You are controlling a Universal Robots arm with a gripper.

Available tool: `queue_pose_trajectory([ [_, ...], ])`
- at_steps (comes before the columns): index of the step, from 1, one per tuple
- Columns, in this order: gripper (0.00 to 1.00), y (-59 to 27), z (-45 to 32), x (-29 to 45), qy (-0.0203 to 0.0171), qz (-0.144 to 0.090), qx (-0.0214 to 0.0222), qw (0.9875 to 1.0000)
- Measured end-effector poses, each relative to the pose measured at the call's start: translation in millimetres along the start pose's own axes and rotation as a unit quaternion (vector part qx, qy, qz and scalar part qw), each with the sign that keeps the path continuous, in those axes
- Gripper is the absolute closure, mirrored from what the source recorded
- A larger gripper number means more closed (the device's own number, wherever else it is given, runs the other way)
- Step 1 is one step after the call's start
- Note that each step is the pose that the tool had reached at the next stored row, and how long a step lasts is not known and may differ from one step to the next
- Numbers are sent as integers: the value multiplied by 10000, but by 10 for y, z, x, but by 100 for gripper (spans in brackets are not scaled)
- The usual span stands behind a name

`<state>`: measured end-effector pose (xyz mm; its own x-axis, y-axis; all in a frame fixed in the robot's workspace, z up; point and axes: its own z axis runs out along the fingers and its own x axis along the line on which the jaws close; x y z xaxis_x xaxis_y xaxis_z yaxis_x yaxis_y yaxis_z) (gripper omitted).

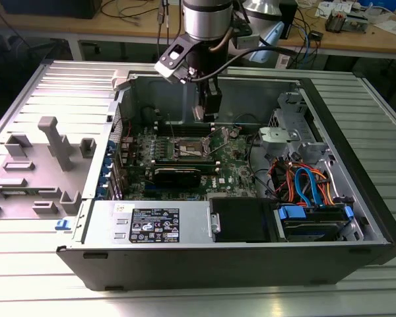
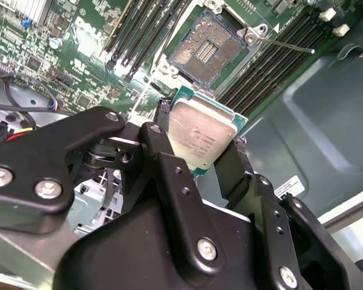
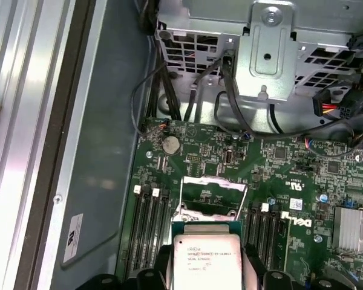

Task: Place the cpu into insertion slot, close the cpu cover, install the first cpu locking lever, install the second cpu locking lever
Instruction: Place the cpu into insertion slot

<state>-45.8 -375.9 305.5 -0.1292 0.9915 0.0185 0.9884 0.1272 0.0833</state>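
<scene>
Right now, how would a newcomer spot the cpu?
Inside the open computer case, find the green motherboard. Near its insertion slot, the black gripper holds the cpu: a small flat square, dull silver on top, green-edged, and the one chip held off the board.

Looks like a robotics lab or electronics workshop. Has a desktop computer case (image 1: 237,264) lying open on a ribbed metal table (image 1: 185,305), its green motherboard (image 1: 232,173) bare just below the pincer (image 1: 208,117). Carries that pincer on an industrial robot arm (image 1: 208,20) reaching down from above. Sets out grey moulded holding fixtures (image 1: 53,142) on the table, well apart from the pincer toward the exterior view's left. Backs onto a long wooden workbench (image 1: 376,45) beyond the pincer, strewn with loose cables (image 1: 129,8) and small electronic parts (image 1: 336,23).
</scene>
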Motion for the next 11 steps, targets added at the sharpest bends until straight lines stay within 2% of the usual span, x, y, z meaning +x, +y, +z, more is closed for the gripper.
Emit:
queue_pose_trajectory([
  [2, 45, 0, 6, 0, -7, 71, 1, 10000],
  [11, 45, -1, 8, 0, -7, 78, -1, 10000],
])
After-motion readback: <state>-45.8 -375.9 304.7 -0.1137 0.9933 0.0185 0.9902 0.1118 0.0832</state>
